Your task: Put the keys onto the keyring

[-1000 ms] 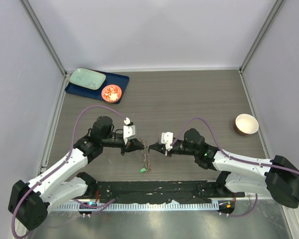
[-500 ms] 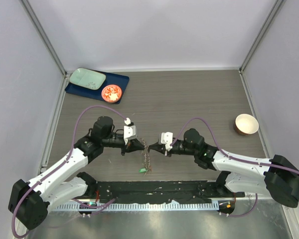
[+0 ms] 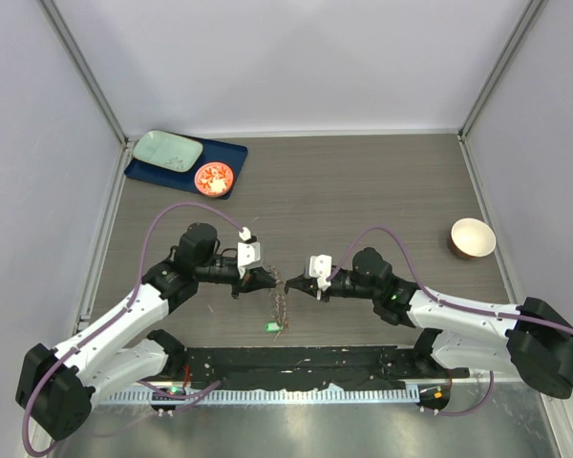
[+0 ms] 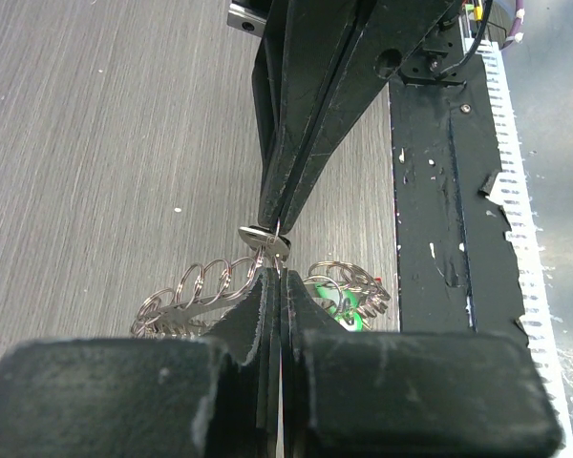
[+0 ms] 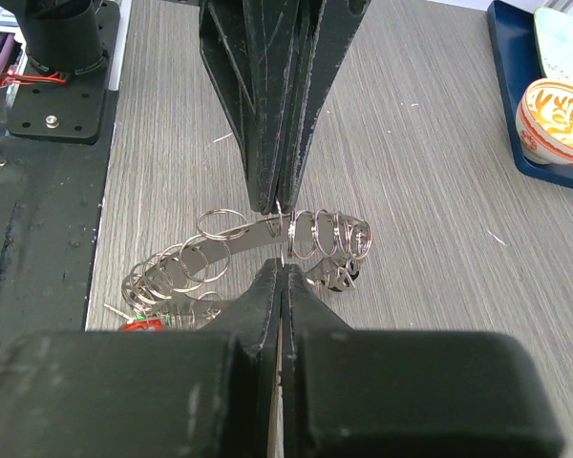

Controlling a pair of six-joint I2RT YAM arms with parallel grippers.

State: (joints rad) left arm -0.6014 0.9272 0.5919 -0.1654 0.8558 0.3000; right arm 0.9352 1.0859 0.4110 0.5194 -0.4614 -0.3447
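One keyring [image 3: 280,307] between both hands [image 3: 271,280] [image 3: 289,283]

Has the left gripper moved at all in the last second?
No. Against the black base plate, the left gripper sits where it did, jaws shut on the keyring, tip to tip with the right gripper.

Left arm [image 3: 122,326], right arm [image 3: 458,310]: white link shells, black joints. Purple cable [image 3: 196,204] loops off each. Fingers [image 4: 248,324] matte black, tapered. Black base rail [image 3: 296,367], lower frame.
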